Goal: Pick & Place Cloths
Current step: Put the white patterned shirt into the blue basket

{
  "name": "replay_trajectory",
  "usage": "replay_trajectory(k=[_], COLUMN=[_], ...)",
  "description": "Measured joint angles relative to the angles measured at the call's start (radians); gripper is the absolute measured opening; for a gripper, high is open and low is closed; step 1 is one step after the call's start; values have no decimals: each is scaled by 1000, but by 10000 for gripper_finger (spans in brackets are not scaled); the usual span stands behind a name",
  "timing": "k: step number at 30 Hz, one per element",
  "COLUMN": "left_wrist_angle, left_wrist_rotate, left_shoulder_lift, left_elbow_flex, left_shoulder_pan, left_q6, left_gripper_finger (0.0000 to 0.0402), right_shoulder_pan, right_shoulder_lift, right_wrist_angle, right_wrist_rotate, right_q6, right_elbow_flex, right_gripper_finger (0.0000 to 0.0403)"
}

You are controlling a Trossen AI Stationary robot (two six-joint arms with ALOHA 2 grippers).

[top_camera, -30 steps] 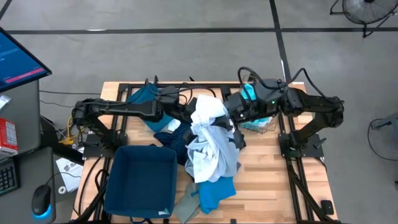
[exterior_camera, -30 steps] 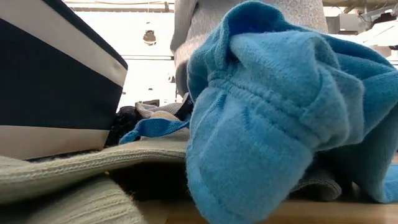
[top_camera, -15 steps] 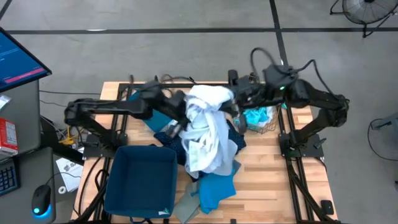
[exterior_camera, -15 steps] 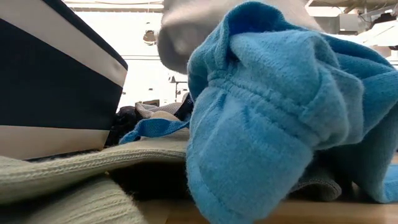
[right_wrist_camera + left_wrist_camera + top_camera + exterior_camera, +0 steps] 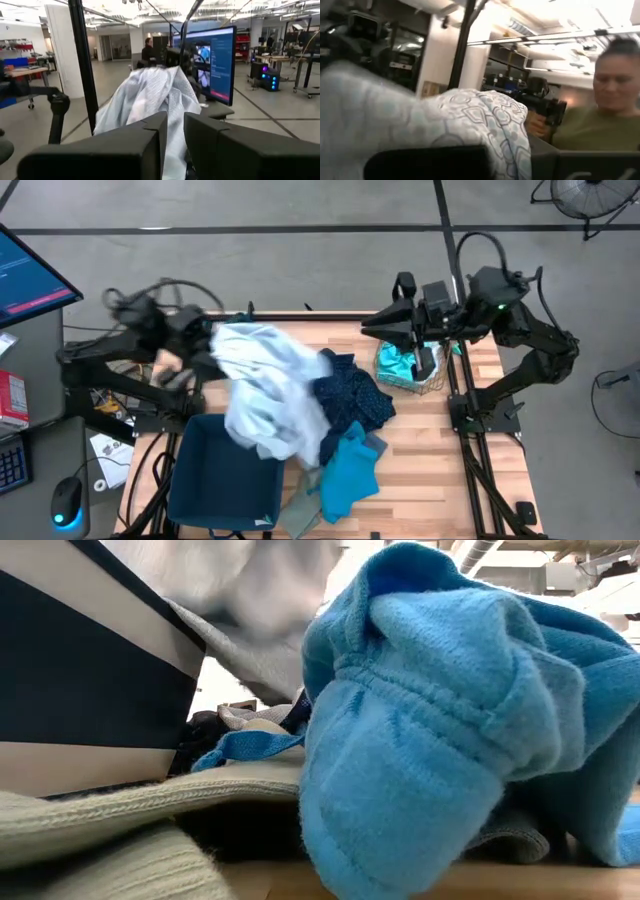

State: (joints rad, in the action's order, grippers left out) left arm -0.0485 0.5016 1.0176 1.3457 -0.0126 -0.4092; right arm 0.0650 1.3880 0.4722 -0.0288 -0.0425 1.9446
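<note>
Left gripper (image 5: 205, 340) carries the pale grey-blue cloth (image 5: 265, 395), jaws clamped on it, draped over the blue bin (image 5: 190, 480). Next: lower and release inside. Right gripper (image 5: 375, 330) waits above the basket (image 5: 432, 380), jaws nearly together.

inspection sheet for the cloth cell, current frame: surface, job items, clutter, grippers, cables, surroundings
Surface: wooden table, mostly covered.
Job's things: pale grey-blue cloth lifted, draping over the dark-blue bin; navy dotted cloth and bright blue cloth on the table; turquoise cloth in the wire basket.
Clutter: white papers and loose cables at the left edge.
Grippers: left gripper holds the pale cloth; right gripper raised beside the basket.
Cables: loops above both arms.
Surroundings: monitor, person in the left wrist view.
</note>
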Motion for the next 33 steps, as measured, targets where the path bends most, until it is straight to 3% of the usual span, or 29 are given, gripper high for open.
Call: replay_trajectory(k=[5, 11, 17, 26, 33], left_wrist_angle=[135, 221, 472, 819, 1116], left_wrist_rotate=[-133, -162, -84, -89, -242], left_shoulder_lift=[-184, -297, -294, -236, -142], left_elbow_flex=[0, 3, 0, 0, 0], left_shoulder_pan=[-53, -115, -172, -311, -491], left_q6=[-109, -257, -489, -598, -624], left_gripper_finger=[0, 0, 0, 0, 0], right_shoulder_pan=[-1, -8, -10, -9, -9], right_shoulder_lift=[16, 34, 39, 40, 40], right_wrist_angle=[11, 23, 49, 105, 155], right_wrist_rotate=[0, 0, 3, 3, 3], right_q6=[0, 0, 11, 16, 16], right_elbow_flex=[0, 0, -1, -1, -1], right_gripper_finger=[61, 61, 61, 60, 60])
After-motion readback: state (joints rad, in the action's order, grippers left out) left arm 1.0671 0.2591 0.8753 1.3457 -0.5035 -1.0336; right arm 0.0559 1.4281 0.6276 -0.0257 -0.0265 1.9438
